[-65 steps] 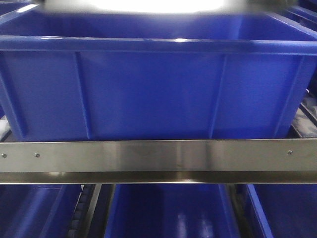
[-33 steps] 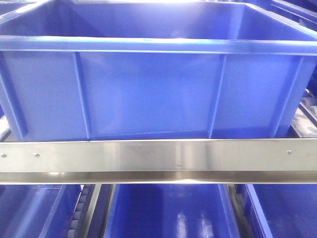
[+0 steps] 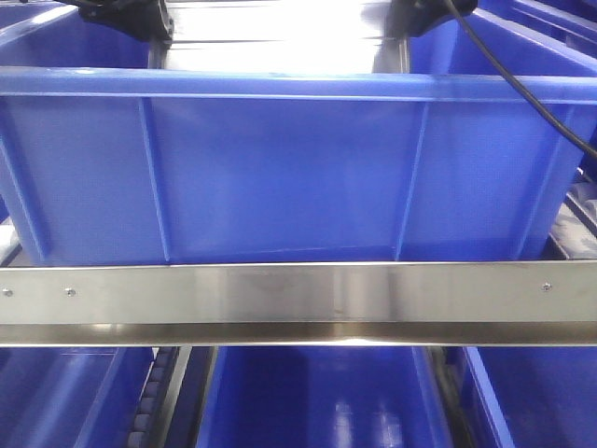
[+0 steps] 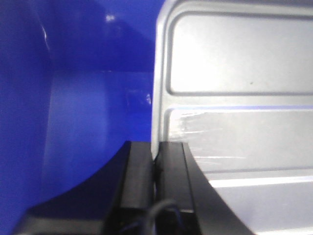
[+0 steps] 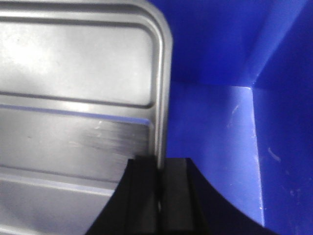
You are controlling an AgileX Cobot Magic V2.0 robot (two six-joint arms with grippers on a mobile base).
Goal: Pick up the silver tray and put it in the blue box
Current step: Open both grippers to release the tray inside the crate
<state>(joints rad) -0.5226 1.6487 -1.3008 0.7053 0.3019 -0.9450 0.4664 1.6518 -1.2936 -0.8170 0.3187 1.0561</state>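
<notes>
The blue box (image 3: 280, 168) fills the front view, its ribbed near wall facing me. The silver tray (image 3: 280, 23) shows above its rim, held level between both arms. My left gripper (image 4: 155, 147) is shut on the tray's left rim (image 4: 159, 98), over the box's inside (image 4: 88, 98). My right gripper (image 5: 159, 164) is shut on the tray's right rim (image 5: 164, 88), with the box's wall and corner (image 5: 254, 122) beside it. The tray's recessed panel (image 5: 73, 58) is in plain sight. The left arm (image 3: 126, 14) and right arm (image 3: 424, 11) show at the top.
A steel rail (image 3: 298, 299) runs across below the box. More blue crates (image 3: 317, 401) stand on the shelf underneath and at the sides (image 3: 560, 23). A black cable (image 3: 522, 79) hangs over the box's right rim.
The tray and both arms have come into the front view above the box's rim; half a second ago only the empty box showed there.
</notes>
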